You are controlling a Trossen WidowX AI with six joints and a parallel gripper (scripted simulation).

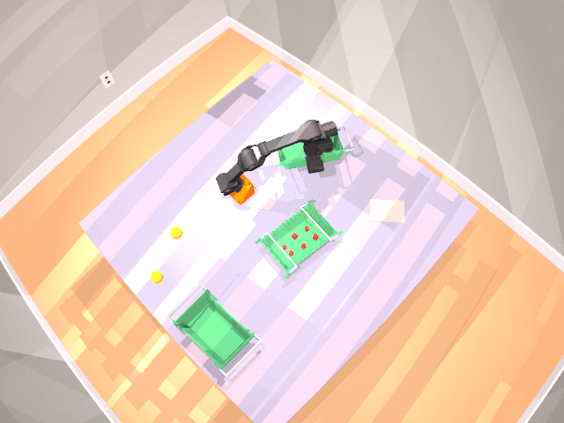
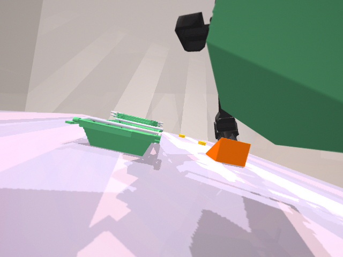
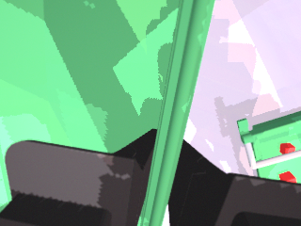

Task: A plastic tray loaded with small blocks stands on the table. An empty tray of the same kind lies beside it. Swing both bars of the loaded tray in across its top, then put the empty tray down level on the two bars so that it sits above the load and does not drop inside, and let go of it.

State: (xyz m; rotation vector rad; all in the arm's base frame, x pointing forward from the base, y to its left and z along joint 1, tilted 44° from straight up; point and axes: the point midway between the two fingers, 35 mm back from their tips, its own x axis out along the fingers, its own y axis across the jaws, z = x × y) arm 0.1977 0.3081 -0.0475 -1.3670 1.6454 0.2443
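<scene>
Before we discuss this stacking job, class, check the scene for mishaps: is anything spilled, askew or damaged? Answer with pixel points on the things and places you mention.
Nothing stands out: the red blocks [image 1: 294, 235] [image 3: 287, 177] lie inside the loaded tray [image 1: 298, 262] [image 2: 113, 141], whose bars cross its top; no damage shows.

top: i look steeply down over the whole desk [image 1: 345, 291]; exterior: low, sideways, close; wrist: along the gripper [image 1: 314, 157] [image 3: 163, 137]; all share the loaded tray [image 1: 298, 237] [image 2: 116, 139] [image 3: 277, 137].
</scene>
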